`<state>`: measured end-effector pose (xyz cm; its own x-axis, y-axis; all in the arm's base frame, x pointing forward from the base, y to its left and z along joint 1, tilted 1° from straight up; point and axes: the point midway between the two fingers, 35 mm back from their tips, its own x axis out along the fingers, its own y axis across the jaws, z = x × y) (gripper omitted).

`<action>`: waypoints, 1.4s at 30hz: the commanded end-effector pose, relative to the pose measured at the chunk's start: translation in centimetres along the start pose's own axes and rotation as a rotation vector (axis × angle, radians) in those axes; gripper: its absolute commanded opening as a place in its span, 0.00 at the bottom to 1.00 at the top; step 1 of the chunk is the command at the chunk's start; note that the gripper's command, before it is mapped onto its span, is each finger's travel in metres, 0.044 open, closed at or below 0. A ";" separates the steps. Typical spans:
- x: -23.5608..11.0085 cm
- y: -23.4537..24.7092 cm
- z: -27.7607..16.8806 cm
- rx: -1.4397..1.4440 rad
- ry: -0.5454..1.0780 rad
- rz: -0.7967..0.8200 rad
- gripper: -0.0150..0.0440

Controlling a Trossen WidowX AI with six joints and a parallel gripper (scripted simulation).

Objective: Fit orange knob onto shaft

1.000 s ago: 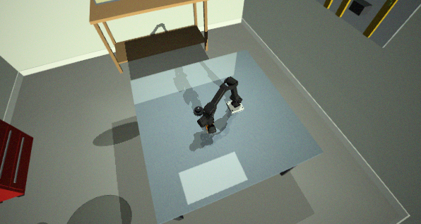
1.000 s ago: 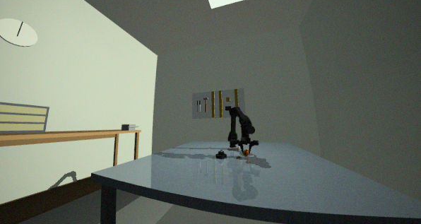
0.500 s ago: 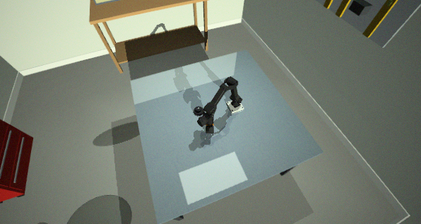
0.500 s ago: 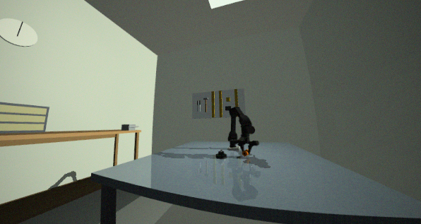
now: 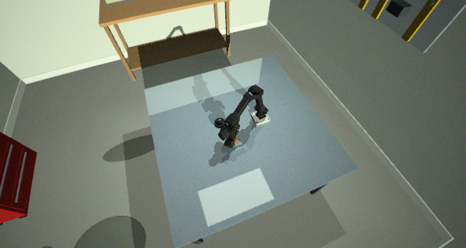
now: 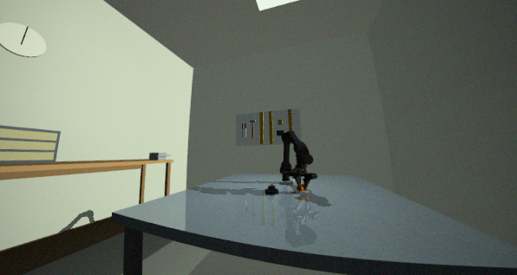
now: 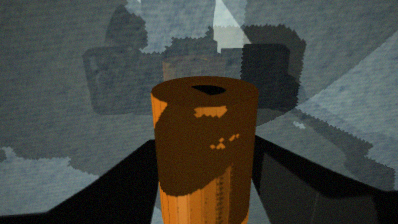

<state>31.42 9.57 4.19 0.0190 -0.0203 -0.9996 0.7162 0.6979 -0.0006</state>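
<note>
The gripper (image 7: 205, 165) is clamped on the orange knob (image 7: 205, 145), one dark finger (image 7: 120, 185) on each side of it. The knob's hole (image 7: 209, 90) faces the wrist camera. The round pedestal (image 6: 271, 190) sits near the knob, not touching it.

Pale wall, wooden workbench (image 5: 164, 2), red cabinet (image 5: 16, 173), grey floor (image 5: 391, 102).
</note>
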 end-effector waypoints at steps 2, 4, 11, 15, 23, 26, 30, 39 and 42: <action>0.0 0.0 0.0 0.066 0.003 0.001 0.56; 0.0 0.0 0.0 0.133 0.003 0.001 0.56; 0.0 0.0 0.0 0.368 0.003 0.000 0.56; 0.0 0.0 0.0 0.502 0.003 0.000 0.56; 0.0 0.0 0.0 0.618 0.003 0.000 0.56; 0.0 0.0 0.0 0.618 0.003 0.000 0.56; 0.0 0.0 0.0 0.700 0.003 0.000 0.56; 0.0 0.0 0.0 1.004 0.003 -0.001 0.56; 0.0 0.0 0.0 1.106 0.003 -0.001 0.56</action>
<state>31.42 9.56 4.20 0.0188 -0.0203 -0.9996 0.9788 -0.2034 0.0225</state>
